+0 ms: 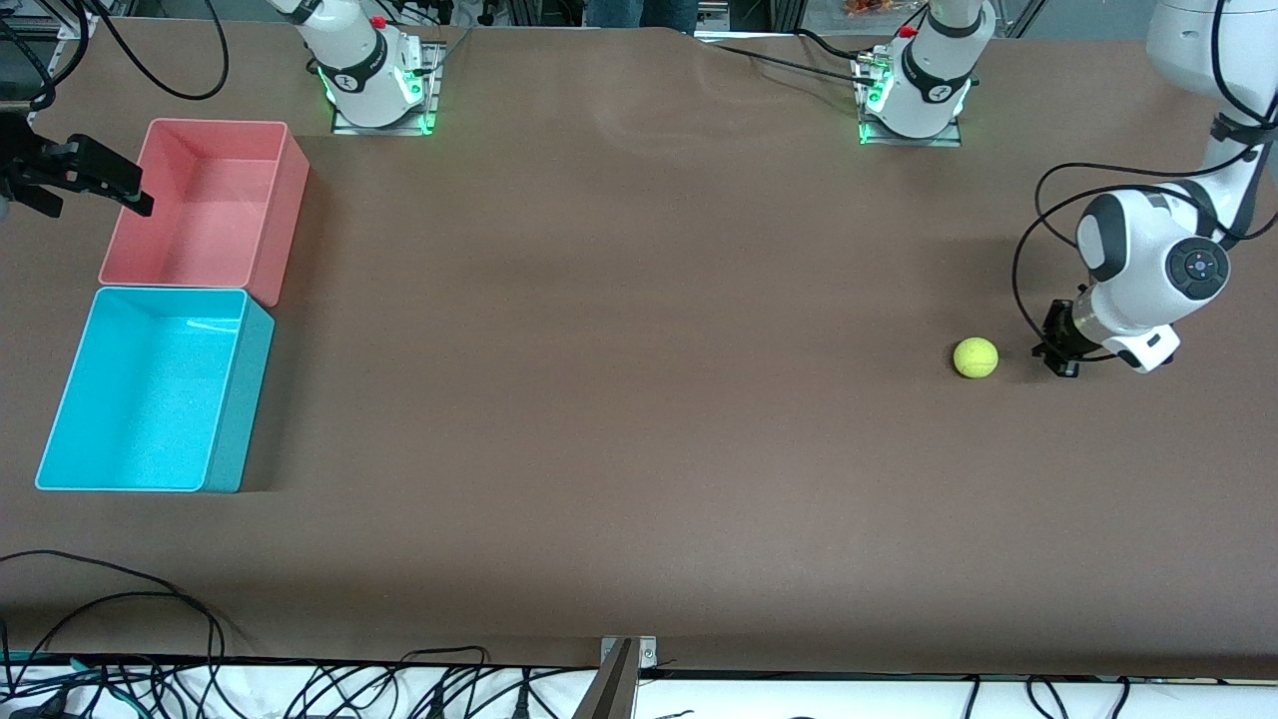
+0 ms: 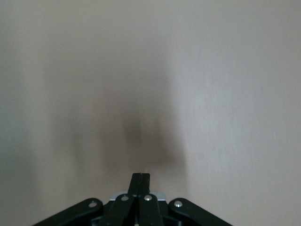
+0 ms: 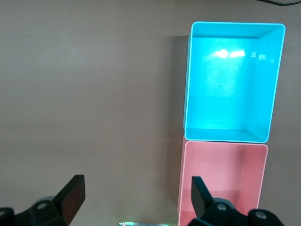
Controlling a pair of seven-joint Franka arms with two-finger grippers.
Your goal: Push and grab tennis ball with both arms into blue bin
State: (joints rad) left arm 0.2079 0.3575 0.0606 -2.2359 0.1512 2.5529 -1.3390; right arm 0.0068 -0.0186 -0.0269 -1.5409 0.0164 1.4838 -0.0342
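At the left arm's end of the worktop, front view: you find the tennis ball just beside the clenched, empty left pincer, well apart from the empty blue bin. Left wrist view: fingers pressed together over bare worktop. Right wrist view: right pincer released beside the bins; the push is barely begun.

We see a brown tabletop filling nearly the whole front view, its covering slightly rippled near the upper edge. A pink tub stands on it toward the right arm's end, open side up, with nothing inside. In the right wrist view we see the same pink tub with its pale rim and smooth inner walls. Along the tabletop's lower edge in the front view, black cables loop and tangle over a white strip, and a grey metal bracket sits at the middle of that edge.
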